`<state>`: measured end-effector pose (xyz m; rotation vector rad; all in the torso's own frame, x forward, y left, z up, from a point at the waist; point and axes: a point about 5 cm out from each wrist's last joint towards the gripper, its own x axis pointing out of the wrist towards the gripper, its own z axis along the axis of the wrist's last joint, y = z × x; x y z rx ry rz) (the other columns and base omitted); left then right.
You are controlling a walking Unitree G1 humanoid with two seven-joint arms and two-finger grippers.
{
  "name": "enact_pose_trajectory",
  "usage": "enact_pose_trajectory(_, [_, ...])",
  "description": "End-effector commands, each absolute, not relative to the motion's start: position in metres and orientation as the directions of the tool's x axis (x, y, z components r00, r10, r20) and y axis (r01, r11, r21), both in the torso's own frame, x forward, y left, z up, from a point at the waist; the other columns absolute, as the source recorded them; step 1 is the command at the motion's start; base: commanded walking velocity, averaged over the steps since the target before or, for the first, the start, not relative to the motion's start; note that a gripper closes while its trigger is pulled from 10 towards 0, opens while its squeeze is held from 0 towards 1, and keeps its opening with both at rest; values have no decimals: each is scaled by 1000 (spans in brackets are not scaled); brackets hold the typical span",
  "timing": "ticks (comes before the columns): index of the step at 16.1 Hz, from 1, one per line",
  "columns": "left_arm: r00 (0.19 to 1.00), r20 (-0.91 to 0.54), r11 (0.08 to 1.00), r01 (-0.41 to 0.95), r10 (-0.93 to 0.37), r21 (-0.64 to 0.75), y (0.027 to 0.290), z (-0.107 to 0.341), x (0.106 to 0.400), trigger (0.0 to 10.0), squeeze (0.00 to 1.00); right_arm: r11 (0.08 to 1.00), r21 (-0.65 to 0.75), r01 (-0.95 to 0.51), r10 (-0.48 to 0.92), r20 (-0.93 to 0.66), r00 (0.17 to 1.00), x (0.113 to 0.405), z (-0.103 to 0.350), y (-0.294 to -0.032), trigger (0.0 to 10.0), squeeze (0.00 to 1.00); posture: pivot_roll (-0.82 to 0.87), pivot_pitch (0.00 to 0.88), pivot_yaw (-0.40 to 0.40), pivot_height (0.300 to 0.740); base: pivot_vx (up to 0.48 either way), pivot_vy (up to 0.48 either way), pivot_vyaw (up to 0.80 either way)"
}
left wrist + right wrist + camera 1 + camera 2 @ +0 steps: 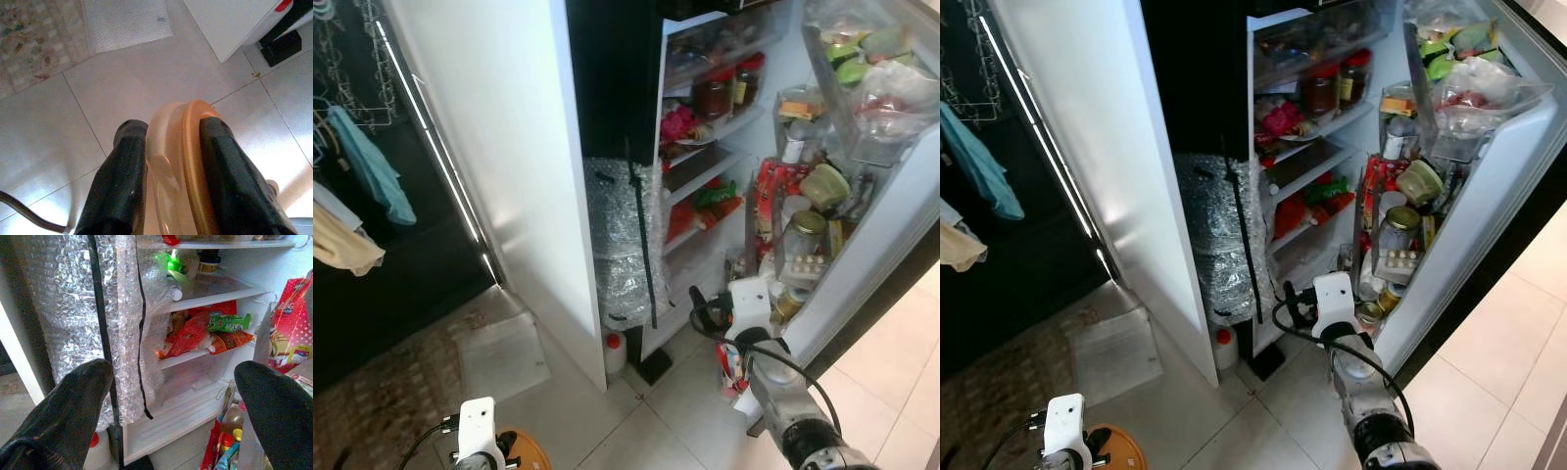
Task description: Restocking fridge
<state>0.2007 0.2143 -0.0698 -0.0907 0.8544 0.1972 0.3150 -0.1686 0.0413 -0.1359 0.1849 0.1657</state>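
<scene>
Pale tiled floor (666, 411): patterned rug (382, 401) and white mat (504, 357) left, red-capped bottle (615, 351) by the fridge shelves (705, 176).

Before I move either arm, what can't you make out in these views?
- The orange-rimmed container between the left gripper fingers: its lower part is cut off by the left wrist view's edge, contents unseen.
- Fridge top shelf: contents dim and blurred in the eye views.
- Door-bin labels: too small to read.
- Whatever is behind the bubble wrap: covered.
- Lowest shelf back: shaded in the right wrist view, past the open right gripper.
</scene>
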Motion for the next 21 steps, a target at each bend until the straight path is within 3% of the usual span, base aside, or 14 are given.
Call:
enact_pose_trajectory(1, [577,-808,982,-190,118,7,209,-80,186,10000,0,980,-115,-161,136,-199,971,319,44,-171,10000,0,-139,0,21,740,0,0,0])
enact_pose_trajectory(8, [629,-762,974,-225,153,10,214,-68,206,10000,0,999,-37,-20,11,-247,969,307,29,-194,10000,0,-108,0,17,740,0,0,0])
enact_pose_trajectory(16, [591,-793,970,-242,150,3,211,-77,190,10000,0,996,-72,60,-78,-286,955,293,21,-229,10000,0,-151,0,-8,740,0,0,0])
enact_pose_trajectory(21, [572,-805,969,-246,160,17,219,-80,180,10000,0,994,-81,78,-99,-311,945,278,10,-236,10000,0,-148,0,17,740,0,0,0])
